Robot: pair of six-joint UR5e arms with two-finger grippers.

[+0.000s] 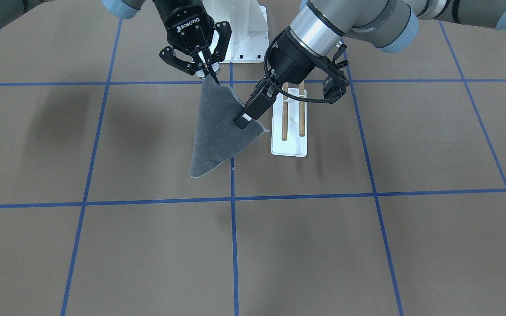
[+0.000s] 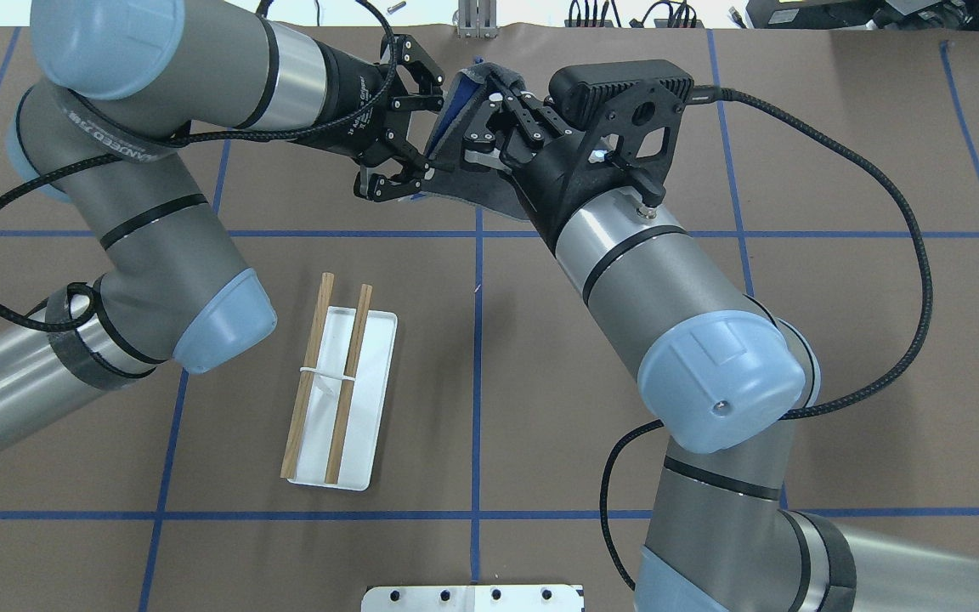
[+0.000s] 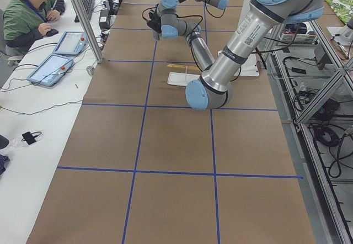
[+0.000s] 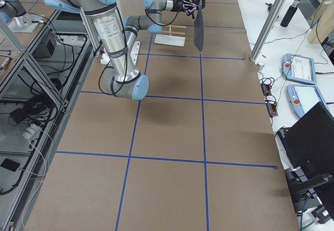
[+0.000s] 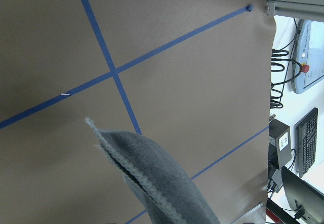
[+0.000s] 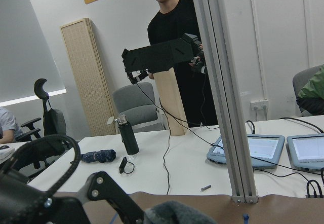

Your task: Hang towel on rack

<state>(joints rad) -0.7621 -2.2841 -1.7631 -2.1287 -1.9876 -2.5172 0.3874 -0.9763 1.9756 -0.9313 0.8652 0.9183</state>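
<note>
Towel (image 1: 218, 131) hangs in the air over the worktop (image 1: 367, 245), held by the right gripper alone just beside the rack (image 1: 289, 147) and touching neither of its dowels (image 1: 284, 125). The right gripper (image 1: 211, 75) has its jaws closed on the cloth's top corner. The left gripper (image 1: 244, 120) is closing its jaws on the edge lower down, on the side nearer the rack. The free corner droops toward the worktop. Pictured: one towel, one rack with two wooden dowels and one white crosspiece (image 2: 325, 374), and two grippers.
</note>
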